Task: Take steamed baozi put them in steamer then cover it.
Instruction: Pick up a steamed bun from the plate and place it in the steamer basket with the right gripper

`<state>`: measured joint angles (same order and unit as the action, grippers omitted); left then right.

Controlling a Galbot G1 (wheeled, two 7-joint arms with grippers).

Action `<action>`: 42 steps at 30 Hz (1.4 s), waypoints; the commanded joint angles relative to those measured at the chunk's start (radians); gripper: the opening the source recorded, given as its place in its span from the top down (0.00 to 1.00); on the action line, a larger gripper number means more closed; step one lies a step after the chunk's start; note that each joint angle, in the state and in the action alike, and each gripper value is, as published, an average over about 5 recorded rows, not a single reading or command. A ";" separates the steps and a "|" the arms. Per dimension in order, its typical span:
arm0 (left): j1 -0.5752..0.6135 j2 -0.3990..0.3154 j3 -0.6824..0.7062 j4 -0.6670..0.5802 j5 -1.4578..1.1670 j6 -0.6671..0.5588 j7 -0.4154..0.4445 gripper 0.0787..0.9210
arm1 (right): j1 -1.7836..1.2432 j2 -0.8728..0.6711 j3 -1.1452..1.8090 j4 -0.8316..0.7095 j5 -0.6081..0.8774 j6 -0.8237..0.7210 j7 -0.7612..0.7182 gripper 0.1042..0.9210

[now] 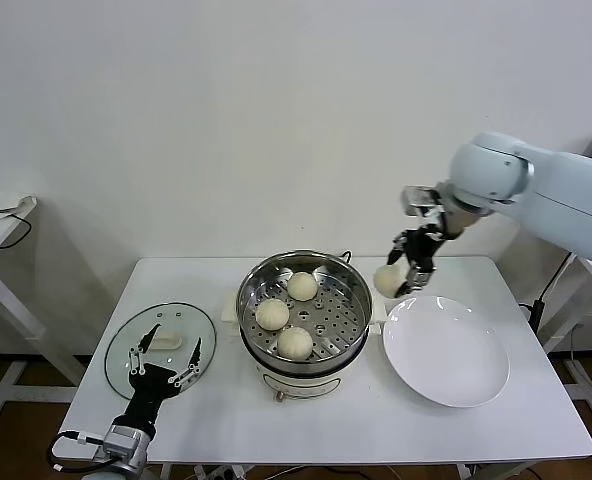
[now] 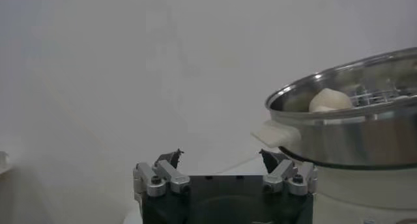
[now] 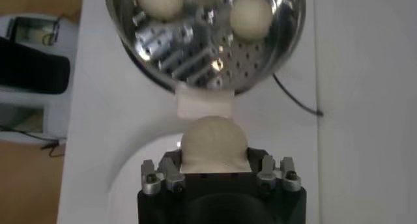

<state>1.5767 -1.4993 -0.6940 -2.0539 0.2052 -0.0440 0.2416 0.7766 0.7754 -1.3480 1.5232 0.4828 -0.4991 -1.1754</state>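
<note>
The right gripper is gripping the fourth baozi in the air, between the steamer and the white plate. Three buns are sitting on the tray inside. The soft bun is at risk of slipping, or of clipping the steel rim on the way across. The left gripper is waiting, jaws spread, above the lid.

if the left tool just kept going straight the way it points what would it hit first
Probably the back wall: the open left tool hangs over the cover's near edge, pointing almost level across the glass toward the wall. Height above the glass is unclear.
</note>
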 commanded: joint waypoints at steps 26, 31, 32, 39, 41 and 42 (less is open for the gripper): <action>-0.014 0.014 -0.034 0.016 -0.025 0.000 0.009 0.12 | -0.146 0.454 -0.109 -0.244 -0.056 -0.044 0.003 0.31; -0.019 0.016 -0.034 0.020 -0.028 0.001 0.009 0.12 | -0.166 0.455 -0.100 -0.260 -0.068 -0.043 0.001 0.31; -0.020 0.016 -0.034 0.021 -0.028 0.002 0.009 0.12 | -0.170 0.456 -0.097 -0.263 -0.071 -0.043 0.001 0.31; -0.023 0.014 -0.033 0.030 -0.028 0.002 0.008 0.12 | -0.204 0.460 -0.076 -0.291 -0.103 -0.037 -0.002 0.30; -0.022 0.014 -0.035 0.031 -0.028 0.002 0.008 0.12 | -0.207 0.455 -0.069 -0.291 -0.106 -0.034 -0.004 0.30; -0.022 0.014 -0.035 0.031 -0.028 0.002 0.008 0.12 | -0.208 0.450 -0.063 -0.289 -0.105 -0.033 -0.005 0.28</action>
<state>1.5545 -1.4852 -0.7281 -2.0245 0.1770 -0.0424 0.2497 0.5953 1.2187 -1.4249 1.2539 0.4009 -0.5345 -1.1768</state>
